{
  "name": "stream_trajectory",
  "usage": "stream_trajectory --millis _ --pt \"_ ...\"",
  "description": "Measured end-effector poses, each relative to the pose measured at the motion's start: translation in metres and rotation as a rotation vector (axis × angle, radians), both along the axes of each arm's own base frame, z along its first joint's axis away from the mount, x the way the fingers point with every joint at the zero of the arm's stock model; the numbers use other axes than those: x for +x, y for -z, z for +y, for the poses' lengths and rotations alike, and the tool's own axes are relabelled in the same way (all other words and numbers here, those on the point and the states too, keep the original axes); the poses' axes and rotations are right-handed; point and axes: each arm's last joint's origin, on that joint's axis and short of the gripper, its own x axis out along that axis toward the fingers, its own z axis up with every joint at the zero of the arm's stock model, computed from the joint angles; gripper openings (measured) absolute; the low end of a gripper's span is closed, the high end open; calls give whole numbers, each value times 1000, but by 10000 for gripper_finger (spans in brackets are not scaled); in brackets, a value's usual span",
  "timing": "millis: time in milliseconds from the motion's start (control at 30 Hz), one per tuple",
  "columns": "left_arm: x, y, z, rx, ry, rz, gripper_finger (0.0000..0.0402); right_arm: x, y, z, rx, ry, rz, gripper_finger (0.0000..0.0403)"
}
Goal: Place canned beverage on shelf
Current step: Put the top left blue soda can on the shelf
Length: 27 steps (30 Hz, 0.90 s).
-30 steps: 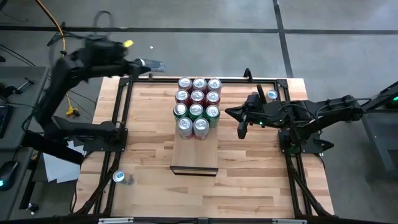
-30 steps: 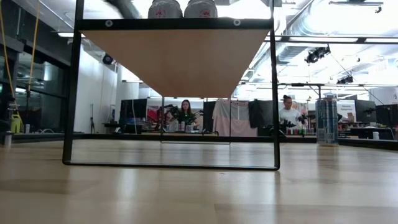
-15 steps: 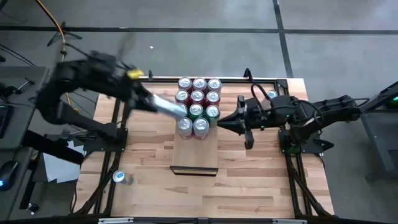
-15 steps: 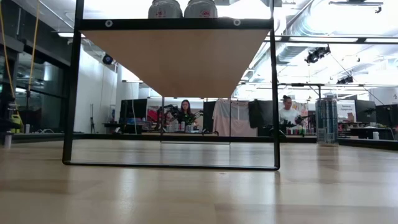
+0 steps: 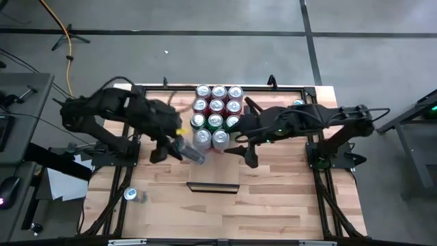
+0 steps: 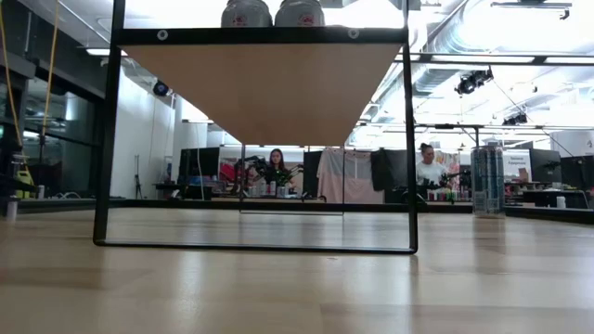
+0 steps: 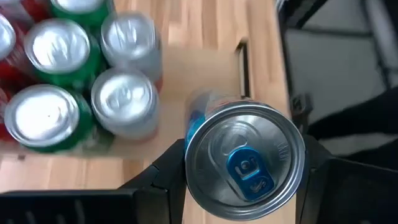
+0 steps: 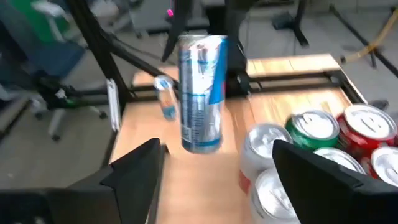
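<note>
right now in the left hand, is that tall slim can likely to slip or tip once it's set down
The slim blue and silver can looks smooth and glossy, so the left hand, gripping its sides, could let it slide. It is tall for its narrow base, so a nudge would probably tip it. Round-bodied, it would likely roll off the shelf if it fell.

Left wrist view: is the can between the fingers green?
No. The can held in the left gripper is silver with a blue tab.

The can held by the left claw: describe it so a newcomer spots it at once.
Find the shelf, the pale board mid-table carrying a cluster of cans. Just off the cluster's left front corner, the left claw grips a slim can, blue and silver with a blue tab, unlike the standing red and green cans.
</note>
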Motion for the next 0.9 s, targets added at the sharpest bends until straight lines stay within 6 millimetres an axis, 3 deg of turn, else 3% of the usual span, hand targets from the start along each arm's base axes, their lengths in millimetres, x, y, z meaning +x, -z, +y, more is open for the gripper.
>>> stream_trajectory --millis 267,400,633,900 --pt "27 16 -25 58 88 137 126 -3 -7 -8 -78 143 159 298" --pt "45 25 -33 208 96 249 126 -8 -7 -11 -67 207 177 298" --pt "76 40 -41 261 165 271 126 -13 -2 -10 -47 230 243 298" --pt "81 46 -42 229 192 302 129 -16 0 -7 -24 241 276 298"
